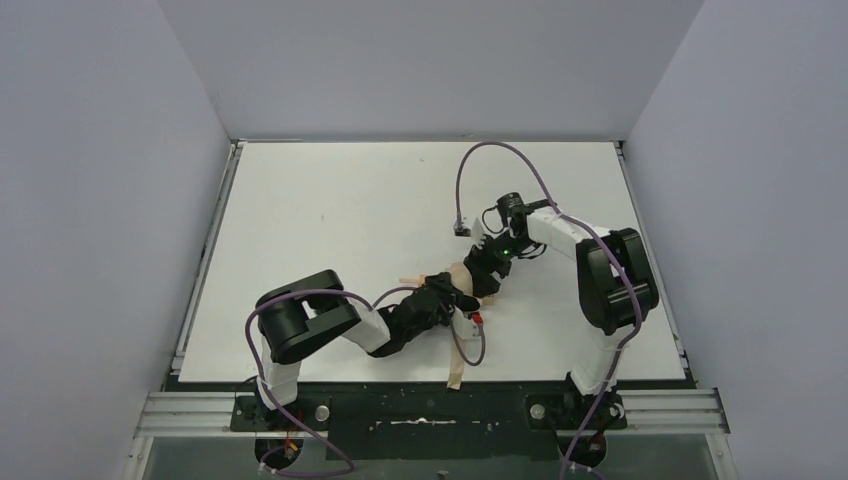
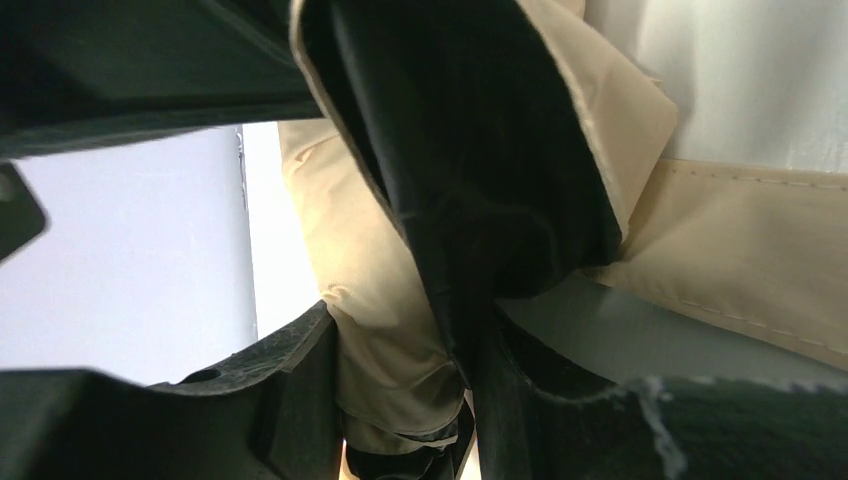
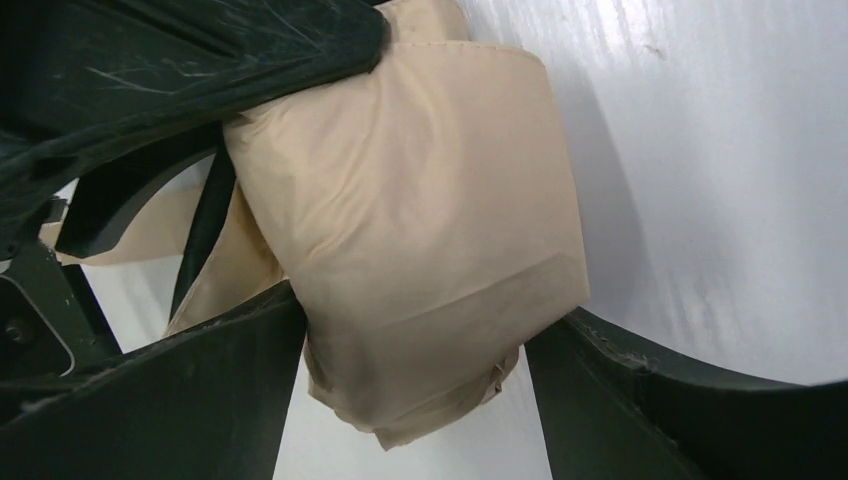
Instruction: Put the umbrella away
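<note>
Right wrist: umbrella (image 3: 420,200) sits between fingers (image 3: 200,400) of the right gripper (image 3: 420,390).

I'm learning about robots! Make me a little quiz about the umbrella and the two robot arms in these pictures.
1. True or false: the umbrella is spread wide open like on a rainy day.
2. Pick one. The umbrella's fabric is mostly: A) tan, B) red, C) blue.
3. Short answer: look at the left tool and the right tool in their wrist views. How many of them have umbrella fabric between their fingers?

Key: 1 false, it is bunched up. 2 A. 3 two, both of them.
</note>
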Controlling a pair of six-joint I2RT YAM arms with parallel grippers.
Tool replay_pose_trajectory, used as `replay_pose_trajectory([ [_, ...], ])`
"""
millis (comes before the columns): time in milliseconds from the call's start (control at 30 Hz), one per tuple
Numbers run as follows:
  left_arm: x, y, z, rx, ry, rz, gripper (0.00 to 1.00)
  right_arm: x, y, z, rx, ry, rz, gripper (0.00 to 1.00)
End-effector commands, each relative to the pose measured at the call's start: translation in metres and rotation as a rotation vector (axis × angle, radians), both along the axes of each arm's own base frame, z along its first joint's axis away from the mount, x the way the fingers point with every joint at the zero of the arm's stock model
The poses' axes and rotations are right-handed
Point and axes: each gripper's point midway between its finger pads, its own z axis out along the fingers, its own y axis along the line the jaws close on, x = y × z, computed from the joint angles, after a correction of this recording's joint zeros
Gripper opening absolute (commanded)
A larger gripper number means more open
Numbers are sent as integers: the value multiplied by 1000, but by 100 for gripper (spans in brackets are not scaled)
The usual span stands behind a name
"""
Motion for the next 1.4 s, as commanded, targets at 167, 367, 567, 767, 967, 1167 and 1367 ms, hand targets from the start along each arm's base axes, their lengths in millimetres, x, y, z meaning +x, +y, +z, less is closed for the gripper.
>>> replay_pose_trajectory([
  [167,-9,1,-7,-9,31,-6,0,13,-8,-26,-131,-49,24,58],
  [367,-2,-2,37,-159,23,53,32,24,-18,-31,-183,-125,-18,28],
  [567,-9,-1,65,-254,64,53,65,28,-27,-37,-229,-165,-40,17],
  [767,-26,11,99,-382,132,70,70,35,-34,-38,-273,-223,-66,14],
  [967,-50,40,144,-537,292,96,62,38,-37,-36,-378,-337,-34,15],
  [1167,-10,110,187,-809,362,382,67,38,-32,-32,-420,-451,-20,15],
  [1367,24,148,200,-944,482,518,79,32,-23,-29,-457,-582,28,16],
])
